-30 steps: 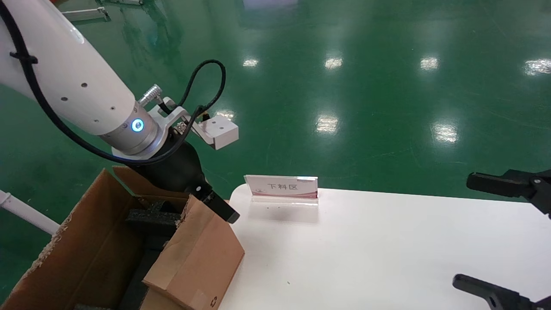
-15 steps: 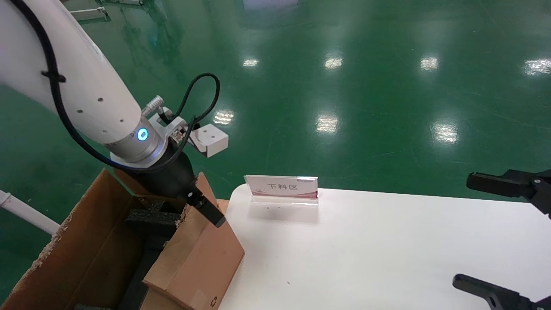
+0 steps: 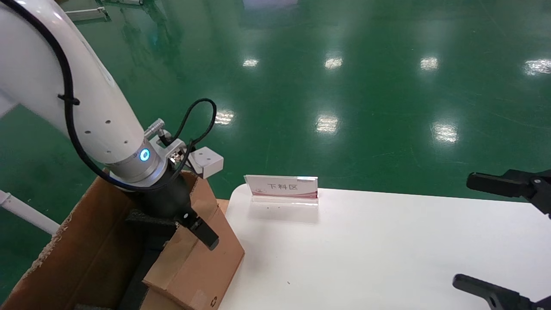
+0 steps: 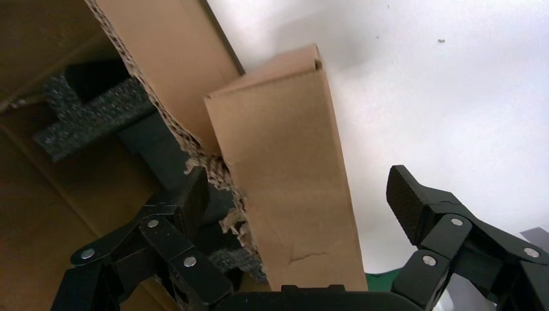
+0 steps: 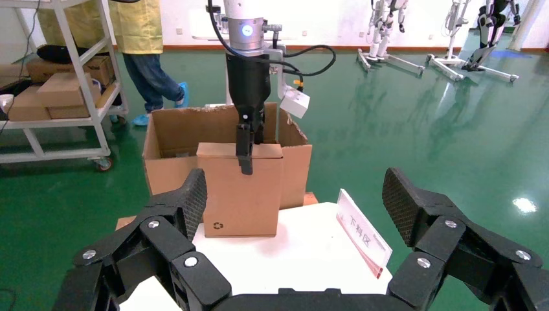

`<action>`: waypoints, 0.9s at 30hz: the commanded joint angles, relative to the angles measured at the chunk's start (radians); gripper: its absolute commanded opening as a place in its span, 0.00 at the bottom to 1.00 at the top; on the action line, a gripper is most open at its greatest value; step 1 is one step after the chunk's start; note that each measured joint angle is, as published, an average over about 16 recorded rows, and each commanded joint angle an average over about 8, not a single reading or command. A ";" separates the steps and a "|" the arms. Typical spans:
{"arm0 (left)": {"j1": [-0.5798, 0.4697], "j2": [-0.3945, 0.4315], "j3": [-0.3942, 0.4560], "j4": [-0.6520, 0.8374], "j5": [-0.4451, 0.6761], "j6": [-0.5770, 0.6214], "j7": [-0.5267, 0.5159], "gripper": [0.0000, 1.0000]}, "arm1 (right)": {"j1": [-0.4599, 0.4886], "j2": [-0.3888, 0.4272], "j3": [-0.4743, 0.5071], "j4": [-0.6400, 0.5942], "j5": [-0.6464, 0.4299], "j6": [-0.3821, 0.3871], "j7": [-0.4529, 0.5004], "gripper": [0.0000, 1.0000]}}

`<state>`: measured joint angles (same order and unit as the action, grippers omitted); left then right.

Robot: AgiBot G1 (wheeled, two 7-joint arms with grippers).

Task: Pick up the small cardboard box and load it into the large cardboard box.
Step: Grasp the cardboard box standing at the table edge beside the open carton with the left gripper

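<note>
Left gripper [image 3: 196,226] dropped lower over 1 second, jaws spread wide, straddling small cardboard box [image 3: 196,262] at table's [image 3: 387,258] left edge, leaning on large cardboard box [image 3: 77,245]. Not clamped yet. Right gripper [image 5: 294,223] parked, splayed open.

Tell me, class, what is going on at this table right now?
The robot's left hand is open and straddles the top of the small cardboard box, which stands upright at the white table's edge, against the torn wall of the large cardboard box. One finger is on the table side, the other on the large box's side. The small box is not yet inside. The right hand waits open at the far side of the table.
</note>
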<state>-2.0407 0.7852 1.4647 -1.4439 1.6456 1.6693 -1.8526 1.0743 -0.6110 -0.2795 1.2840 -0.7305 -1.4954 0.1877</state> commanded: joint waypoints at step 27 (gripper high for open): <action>0.015 0.005 0.031 0.027 -0.024 -0.001 -0.004 0.00 | 0.000 0.000 0.000 0.000 0.000 0.000 0.000 0.00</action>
<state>-2.0257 0.7899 1.4951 -1.4174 1.6213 1.6686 -1.8570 1.0743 -0.6110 -0.2795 1.2840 -0.7305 -1.4954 0.1877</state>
